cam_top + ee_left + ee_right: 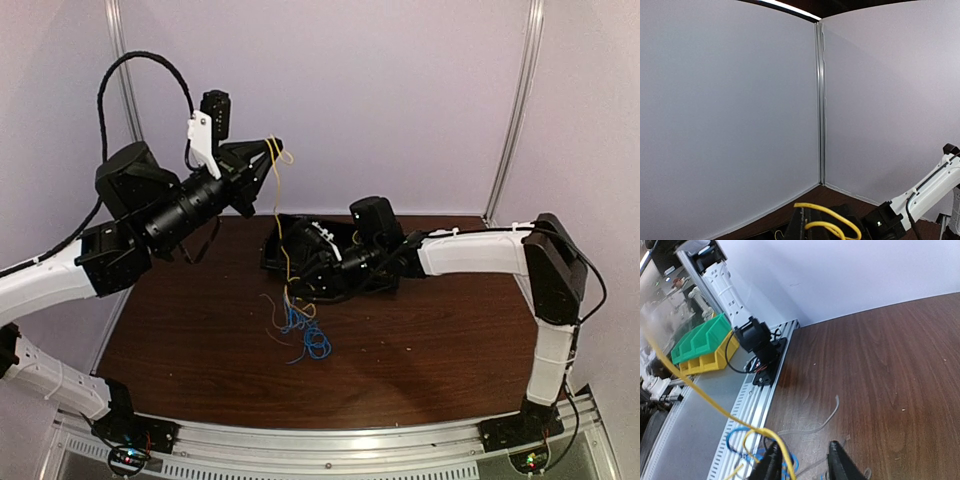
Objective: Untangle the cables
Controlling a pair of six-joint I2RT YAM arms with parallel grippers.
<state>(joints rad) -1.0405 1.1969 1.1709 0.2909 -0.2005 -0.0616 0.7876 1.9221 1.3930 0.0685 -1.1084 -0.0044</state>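
While the left gripper [268,150] is hanging high above the table [430,340], clenched on the yellow cable [276,205], two containers are showing only in the right wrist view, off the table's left side. A green bin [699,337] is sitting against a yellow bin [707,364], and what is lying inside either cannot be told. A dark tray [276,245] is lying at the back of the table in the top view, with the right arm reaching across it, and its contents are too dark to make out. The yellow cable is running nearly upright, its long axis dropping from the raised left gripper to the table. There its lower end is joining the blue cables [308,335], which are lying in a loose tangle near the table's middle, just in front of the tray. A short yellow loop is poking out past the left fingers; the left wrist view is showing that loop close up against the dark table and gripper. The right gripper [804,456] is sitting low by the tangle and is hard to pick out from above. Its own wrist view is showing its fingers standing apart, the yellow cable slanting down from the upper left along the inner side of one finger. Blue cables are curling just beside that finger, and a pale wire [821,421] is lying on the wood ahead.
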